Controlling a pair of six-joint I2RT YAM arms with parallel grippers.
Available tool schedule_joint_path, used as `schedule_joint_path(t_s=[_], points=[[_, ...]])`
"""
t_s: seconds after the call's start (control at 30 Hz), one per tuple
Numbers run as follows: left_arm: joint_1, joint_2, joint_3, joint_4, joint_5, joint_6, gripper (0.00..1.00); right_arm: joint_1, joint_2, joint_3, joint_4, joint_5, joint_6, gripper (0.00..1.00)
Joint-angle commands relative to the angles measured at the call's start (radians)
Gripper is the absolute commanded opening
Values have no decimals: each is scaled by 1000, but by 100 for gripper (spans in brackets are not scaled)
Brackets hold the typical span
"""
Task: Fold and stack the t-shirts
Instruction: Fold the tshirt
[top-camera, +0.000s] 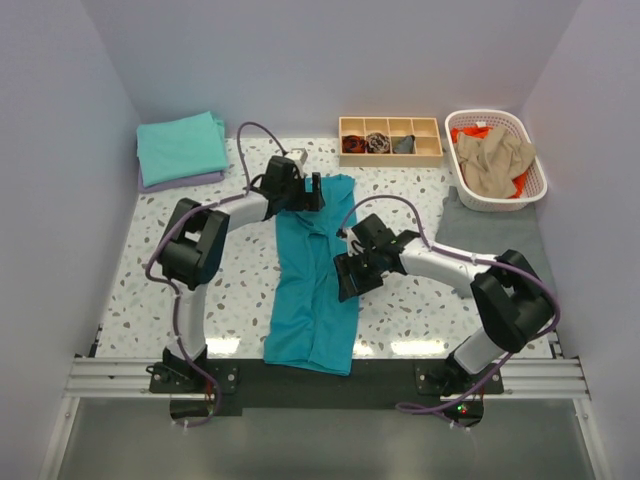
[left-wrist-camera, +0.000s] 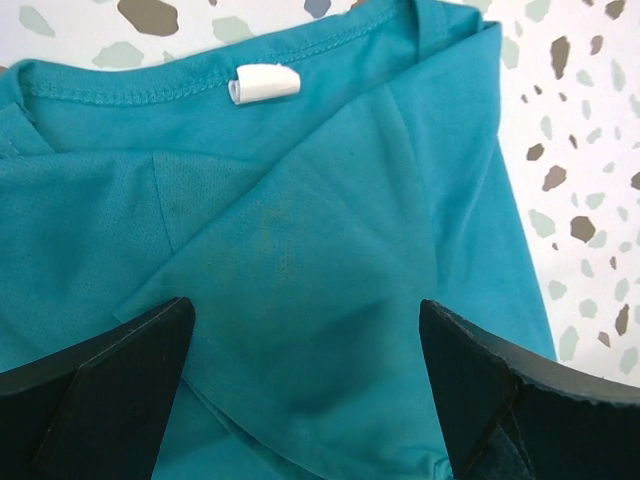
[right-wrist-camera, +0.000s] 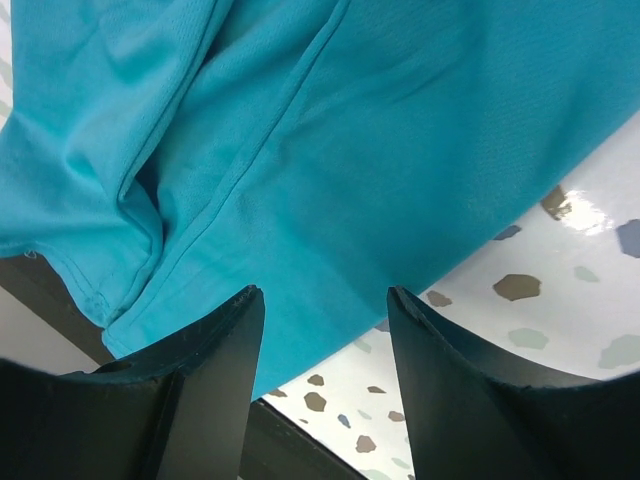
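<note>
Left gripper (left-wrist-camera: 305, 330) is spread as wide as it goes, hanging over the collar end of the deep teal t-shirt (top-camera: 310, 300). The black fingers (left-wrist-camera: 110, 370) sit either side of a folded-over flap just below the white neck label (left-wrist-camera: 262, 83), and nothing is pinched between them. Right gripper (right-wrist-camera: 325, 300) is partly open over that shirt's right edge, about halfway down. There's teal fabric under the gap, but it isn't gripped either.

The teal shirt lies in a long, narrow strip down the middle of the speckled table (top-camera: 230, 270), collar at the far end.

Everything else, relative to the teal shirt:
- Back left: a folded aqua-green t-shirt (top-camera: 180, 147) on top of a lavender one (top-camera: 185, 183)
- Just past the collar: a wooden tray (top-camera: 390, 157)
- Back right: a white basket (top-camera: 480, 115) holding a tan t-shirt (top-camera: 492, 160) and an orange one (top-camera: 470, 132)
- Right: a grey cloth (top-camera: 490, 235)

Plain pale walls all round
</note>
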Motion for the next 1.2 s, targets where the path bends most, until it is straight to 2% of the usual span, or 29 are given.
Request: schedule_joint_path(t_s=[0.0, 0.1, 0.2, 0.33, 0.6, 0.77, 1.0, 1.17], points=[[11, 53, 74, 9, 25, 36, 100, 33, -3, -12, 2, -31, 11, 57], [22, 93, 112, -13, 27, 50, 100, 47, 17, -21, -8, -14, 14, 57], [34, 121, 135, -14, 35, 56, 100, 50, 50, -20, -56, 72, 24, 57], [54, 156, 197, -23, 44, 72, 100, 52, 78, -20, -126, 271, 69, 57], [88, 240, 352, -95, 91, 112, 100, 52, 124, 2, -143, 426, 115, 57], [91, 285, 450, -109, 124, 133, 100, 50, 115, 57, -128, 448, 43, 57], [91, 153, 372, -42, 148, 158, 100, 52, 26, 121, -97, 376, -67, 57], [90, -44, 271, 41, 139, 167, 100, 50, -103, 147, -96, 370, -74, 58]])
